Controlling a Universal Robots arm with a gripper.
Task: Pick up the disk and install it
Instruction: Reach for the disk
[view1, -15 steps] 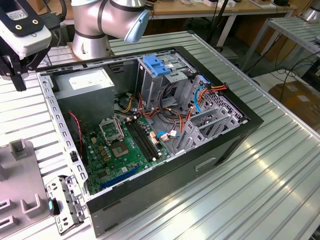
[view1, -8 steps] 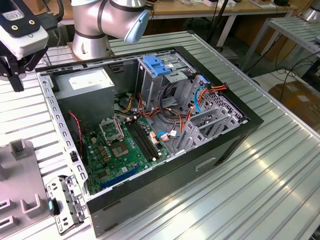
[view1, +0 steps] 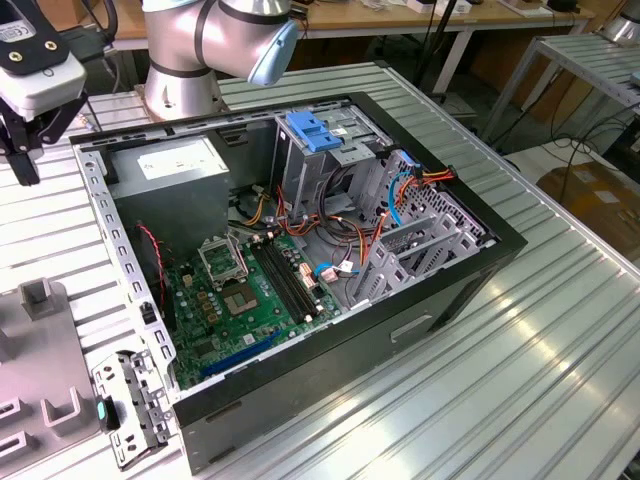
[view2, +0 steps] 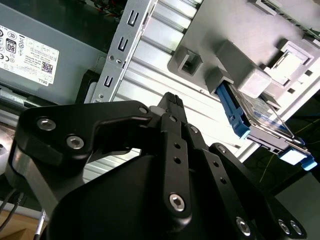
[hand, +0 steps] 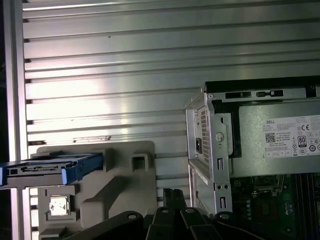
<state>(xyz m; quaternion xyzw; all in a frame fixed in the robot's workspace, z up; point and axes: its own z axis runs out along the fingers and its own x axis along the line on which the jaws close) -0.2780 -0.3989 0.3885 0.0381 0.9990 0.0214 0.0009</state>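
Nothing is done yet: the disk (hand: 50, 170) stands ungrasped in its grey holder (hand: 125, 192), while the gripper (hand: 173, 196), fingers clenched on nothing, hangs at the computer case's (view1: 300, 385) ten o'clock in the exterior view.

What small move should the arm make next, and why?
Probably carry the gripper across until it is over the disk. The gripper is shut and holds nothing, hanging beside the computer case. The disk rests on the grey holder off to one side, untouched, so it has not been picked up yet.
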